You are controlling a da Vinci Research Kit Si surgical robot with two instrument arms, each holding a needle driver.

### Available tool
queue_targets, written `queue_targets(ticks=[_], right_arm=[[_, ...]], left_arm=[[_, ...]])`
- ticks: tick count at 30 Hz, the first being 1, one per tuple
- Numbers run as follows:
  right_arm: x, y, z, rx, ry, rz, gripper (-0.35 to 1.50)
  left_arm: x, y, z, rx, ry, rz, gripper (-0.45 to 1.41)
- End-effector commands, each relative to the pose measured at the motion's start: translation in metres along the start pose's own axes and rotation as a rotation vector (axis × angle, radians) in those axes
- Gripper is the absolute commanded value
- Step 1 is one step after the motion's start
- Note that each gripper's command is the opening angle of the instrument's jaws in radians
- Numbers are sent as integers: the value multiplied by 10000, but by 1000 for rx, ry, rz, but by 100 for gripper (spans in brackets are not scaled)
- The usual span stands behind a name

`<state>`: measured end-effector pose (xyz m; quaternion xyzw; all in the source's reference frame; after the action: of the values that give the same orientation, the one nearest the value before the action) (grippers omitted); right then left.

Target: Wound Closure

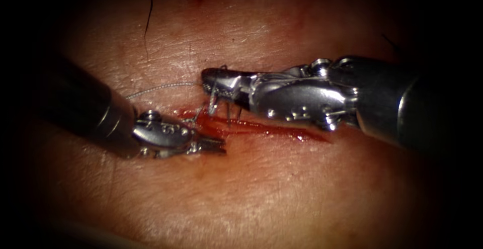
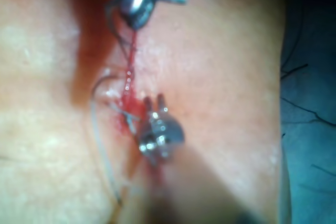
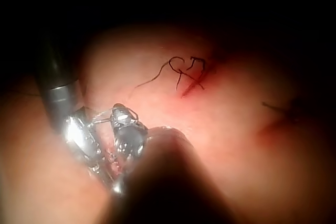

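The cut (image 1: 261, 128) runs across the tissue (image 1: 261, 188), wet with red fluid. My right tool (image 1: 209, 78) reaches in from the right to the cut's left end, its jaws shut on the needle (image 1: 214, 100). The needle's short silvery length hangs down from them toward the cut's edge; I cannot tell whether its tip is in the tissue. Pale thread (image 1: 161, 88) arcs left from those jaws, also visible as thread (image 2: 100, 145). My left tool (image 1: 217, 146) lies just below the cut's left end, jaws slightly open and holding nothing; in its wrist view the left tool (image 2: 154, 99) shows two separate tips.
Short dark thread ends (image 1: 232, 110) stand up at the cut beside the needle. An earlier stitch with dark curled tails (image 3: 186, 72) sits farther along the tissue, and another dark thread end (image 3: 278, 109) lies beyond it. A dark hair (image 1: 148, 17) lies at the far edge.
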<state>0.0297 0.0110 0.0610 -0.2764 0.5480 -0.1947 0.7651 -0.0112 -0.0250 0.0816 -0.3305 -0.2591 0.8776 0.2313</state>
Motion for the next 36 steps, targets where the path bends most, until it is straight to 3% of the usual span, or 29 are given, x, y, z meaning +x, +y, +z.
queue_targets(ticks=[1, 6, 7, 8, 12, 16, 17, 23, 26, 30, 36], right_arm=[[0, -3, 3, 2, 2, 1, -35], [1, -11, -20, -18, -10, 21, -35], [2, -16, -37, -36, -19, 44, -35], [2, -16, -37, -36, -19, 44, -35], [5, -28, -56, -42, -41, 79, -35], [6, -33, -55, -44, -40, 98, -35], [8, -36, -53, -45, -37, 108, -35], [11, -40, -50, -46, -35, 121, -35], [12, -42, -49, -50, -32, 131, -35], [14, -44, -48, -51, -31, 148, -35], [15, -44, -49, -51, -31, 153, -35]], left_arm=[[-5, 3, 4, 2, -1, -18, 20], [13, -5, -11, 66, 9, -162, 32], [16, -12, -13, 117, -6, -239, 46], [16, -12, -13, 117, -6, -239, 46], [27, -21, -5, 233, -55, -397, 12], [37, -19, 5, 267, -41, -495, 19], [43, -20, 10, 301, -37, -524, 36], [57, -24, 22, 388, -26, -650, 39], [60, -27, 25, 444, -67, -733, 29], [55, -36, 22, 544, -250, -864, 15], [46, -41, 26, 564, -396, -870, 25]])
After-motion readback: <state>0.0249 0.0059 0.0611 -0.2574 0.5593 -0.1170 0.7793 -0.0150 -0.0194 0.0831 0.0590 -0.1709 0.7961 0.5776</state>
